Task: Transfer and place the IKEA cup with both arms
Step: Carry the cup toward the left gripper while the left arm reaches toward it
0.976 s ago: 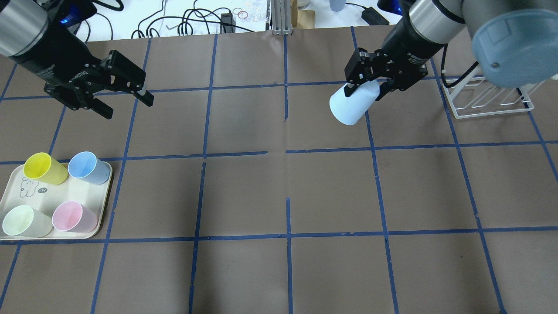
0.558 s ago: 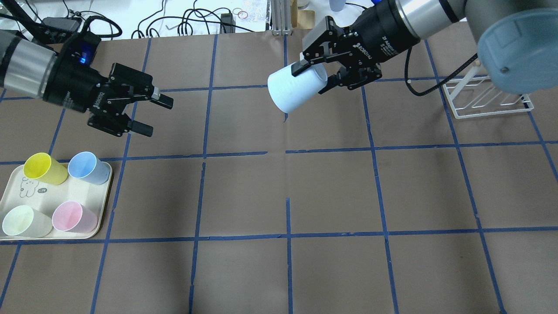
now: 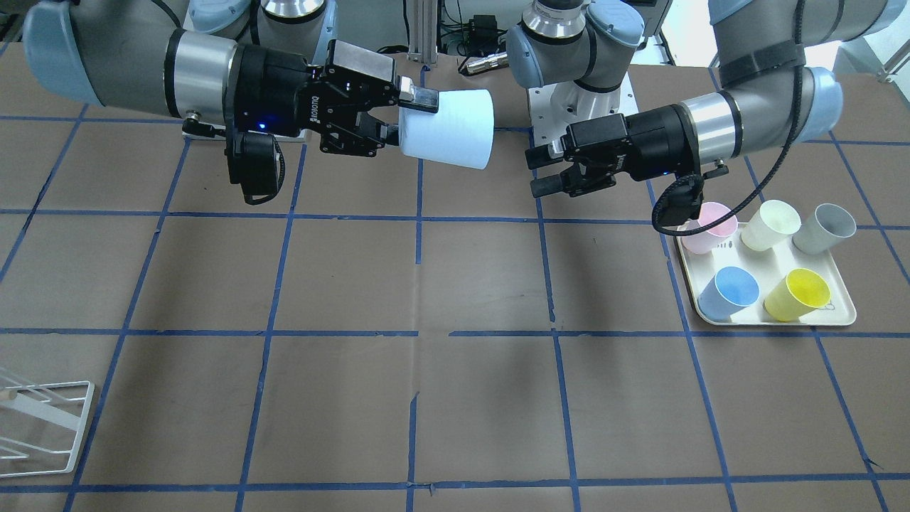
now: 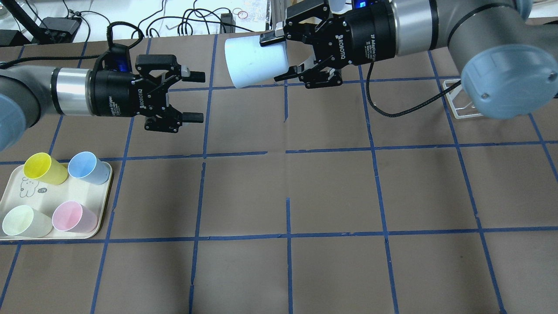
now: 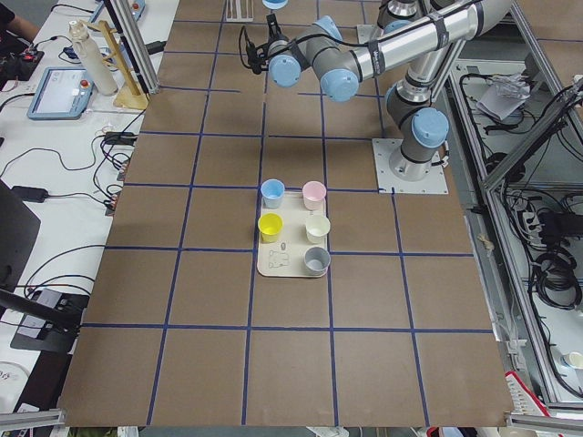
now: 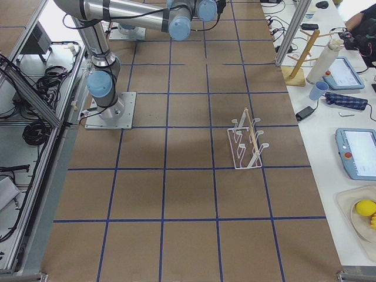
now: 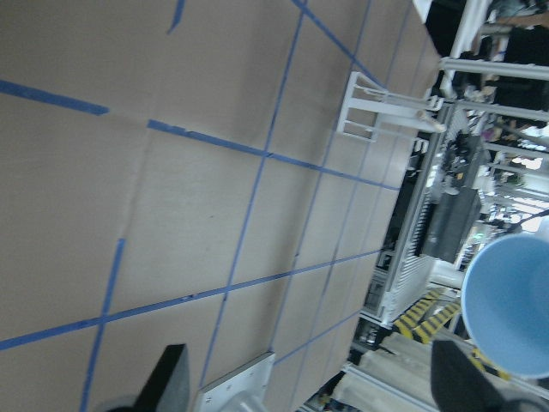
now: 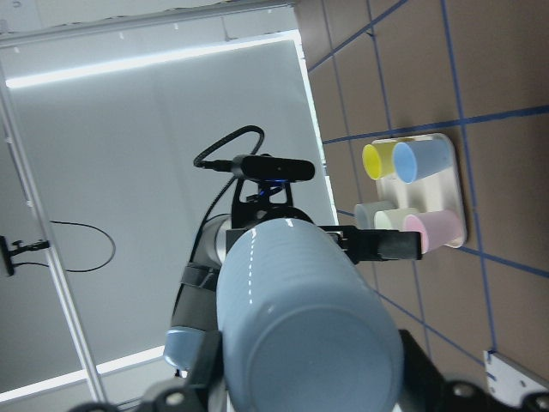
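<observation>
The IKEA cup [image 4: 255, 61] is pale light blue and lies on its side in the air above the far middle of the table. My right gripper [image 4: 277, 56] is shut on its base end. Its mouth points at my left gripper [image 4: 198, 97], which is open, empty and level, a short gap away. In the front view the cup [image 3: 451, 128] hangs from the right gripper [image 3: 409, 117], with the left gripper [image 3: 538, 172] apart from it. The left wrist view shows the cup's sky-blue inside [image 7: 510, 309]. The right wrist view shows the cup's bottom [image 8: 300, 330].
A cream tray [image 4: 106, 205] at the near left holds a yellow cup [image 4: 41, 168], a deeper blue cup [image 4: 87, 168], a pink cup [image 4: 74, 216] and a pale green cup [image 4: 24, 221]; a grey cup [image 3: 825, 227] shows in the front view. A white wire rack [image 4: 462, 107] stands far right.
My right arm has carried the cup left and toward the far edge, turning it level. My left gripper has swung right and turned to face the cup's mouth, still open.
</observation>
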Controlling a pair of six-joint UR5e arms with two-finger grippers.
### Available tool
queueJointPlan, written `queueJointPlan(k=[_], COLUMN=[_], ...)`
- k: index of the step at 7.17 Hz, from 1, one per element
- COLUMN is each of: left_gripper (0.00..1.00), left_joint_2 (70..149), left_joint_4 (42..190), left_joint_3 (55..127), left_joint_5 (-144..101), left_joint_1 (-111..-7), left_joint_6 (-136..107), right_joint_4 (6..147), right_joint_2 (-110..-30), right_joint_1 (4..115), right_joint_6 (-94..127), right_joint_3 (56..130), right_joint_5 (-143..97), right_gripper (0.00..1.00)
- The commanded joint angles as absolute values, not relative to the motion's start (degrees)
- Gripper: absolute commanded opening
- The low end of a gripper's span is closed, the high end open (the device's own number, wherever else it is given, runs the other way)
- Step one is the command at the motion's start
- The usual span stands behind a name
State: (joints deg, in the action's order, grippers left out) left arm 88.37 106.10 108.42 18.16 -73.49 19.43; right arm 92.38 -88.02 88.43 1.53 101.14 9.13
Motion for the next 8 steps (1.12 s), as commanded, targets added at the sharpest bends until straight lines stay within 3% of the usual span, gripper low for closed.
queueJointPlan(k=[1, 8], left_gripper=[1.00, 1.00], left_joint_2=[88.50, 87.19], left_joint_4=[106.26, 106.44], left_joint_3=[110.47, 109.95], left_joint_5=[11.71, 7.73], left_joint_1=[-74.88, -79.63], left_joint_6=[19.51, 18.63], right_joint_4=[92.29, 92.46], right_joint_2=[-87.80, -87.19], right_joint_1=[88.33, 88.94], right_joint_6=[1.84, 3.52], right_joint_3=[104.32, 104.33], right_joint_5=[2.82, 2.72], right_gripper=[0.00, 0.00])
